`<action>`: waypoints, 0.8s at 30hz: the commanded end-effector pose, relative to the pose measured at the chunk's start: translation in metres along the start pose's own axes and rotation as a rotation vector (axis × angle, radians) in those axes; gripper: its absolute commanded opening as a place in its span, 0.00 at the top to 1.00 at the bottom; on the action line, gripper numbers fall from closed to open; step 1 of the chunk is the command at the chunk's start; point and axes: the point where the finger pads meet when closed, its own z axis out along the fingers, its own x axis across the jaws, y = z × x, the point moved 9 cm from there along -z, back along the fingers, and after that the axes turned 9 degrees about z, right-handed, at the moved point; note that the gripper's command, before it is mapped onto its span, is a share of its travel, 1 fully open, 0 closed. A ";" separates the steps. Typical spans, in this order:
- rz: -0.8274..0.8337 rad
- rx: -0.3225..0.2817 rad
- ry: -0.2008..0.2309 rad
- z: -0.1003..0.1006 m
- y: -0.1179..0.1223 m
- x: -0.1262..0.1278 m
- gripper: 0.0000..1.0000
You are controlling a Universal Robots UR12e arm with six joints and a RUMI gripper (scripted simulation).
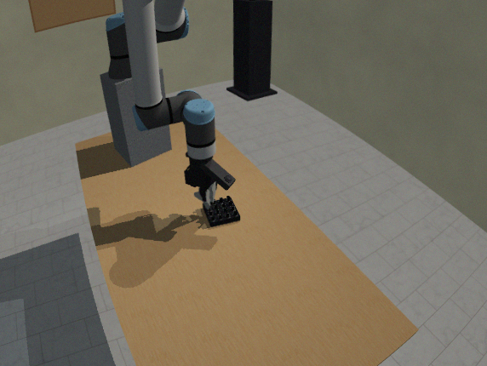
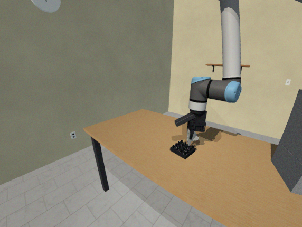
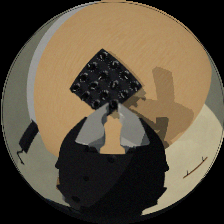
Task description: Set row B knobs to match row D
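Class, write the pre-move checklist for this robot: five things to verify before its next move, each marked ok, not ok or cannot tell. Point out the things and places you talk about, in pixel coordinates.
1. Knob box [image 1: 226,221] [image 2: 182,153] [image 3: 106,80] lies flat on the table [image 1: 255,277] [image 2: 132,132] [image 3: 125,30]: ok.
2. Tool [image 1: 209,205] [image 2: 189,143] [image 3: 113,103] is down at the box, its tips at one corner knob [image 3: 114,104]: ok.
3. That knob is firmly gripped: cannot tell; the tips are close together, but contact is too small to judge.
4. Socket side located, so that row B is certain: cannot tell; no socket can be made out on the box.
5. Row B marks match row D: cannot tell; the marks are too small to read.
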 end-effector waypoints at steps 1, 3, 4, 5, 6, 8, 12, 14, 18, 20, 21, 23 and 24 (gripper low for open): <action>-0.012 0.001 0.000 0.000 0.000 0.000 0.96; -0.022 0.001 0.000 0.000 0.000 0.000 0.96; -0.028 0.001 0.000 0.000 0.000 0.000 0.96; -0.034 0.001 0.000 0.000 0.000 0.000 0.96; -0.040 0.001 0.000 0.000 0.000 0.000 0.96; -0.055 0.001 0.000 0.000 0.000 0.000 0.96; -0.089 0.001 0.000 0.000 0.000 0.000 0.96; -0.099 0.001 0.000 0.000 0.000 0.000 0.96; -0.132 0.001 0.000 0.000 0.000 0.000 0.96; -0.156 0.001 0.000 0.000 0.000 -0.001 0.96; -0.169 0.001 0.000 0.000 0.000 -0.001 0.96; -0.196 0.001 0.000 0.000 0.000 -0.001 0.96; -0.210 0.001 0.000 0.000 0.000 -0.001 0.96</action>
